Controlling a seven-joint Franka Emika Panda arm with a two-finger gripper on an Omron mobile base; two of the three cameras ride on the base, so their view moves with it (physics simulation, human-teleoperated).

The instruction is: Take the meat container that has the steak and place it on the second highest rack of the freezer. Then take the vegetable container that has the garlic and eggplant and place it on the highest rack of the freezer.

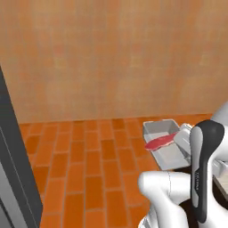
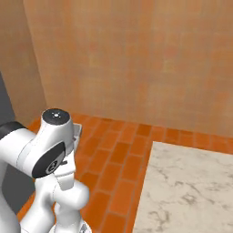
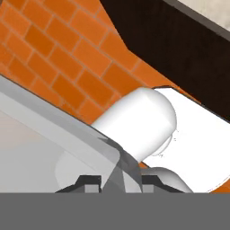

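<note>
steak (image 1: 159, 142) lies in the grey meat container (image 1: 165, 143), whose rim the tool (image 3: 120, 180) clamps between its fingertips.

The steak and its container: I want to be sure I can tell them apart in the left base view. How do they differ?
The steak is red-pink; the container is pale grey. The steak is a flat, narrow slab lying slanted; the container is a wider rectangular tray with raised walls. The steak sits inside, reaching one long wall; the container surrounds it and is clamped at its rim by the gripper. Both hang above the brick floor.
</note>
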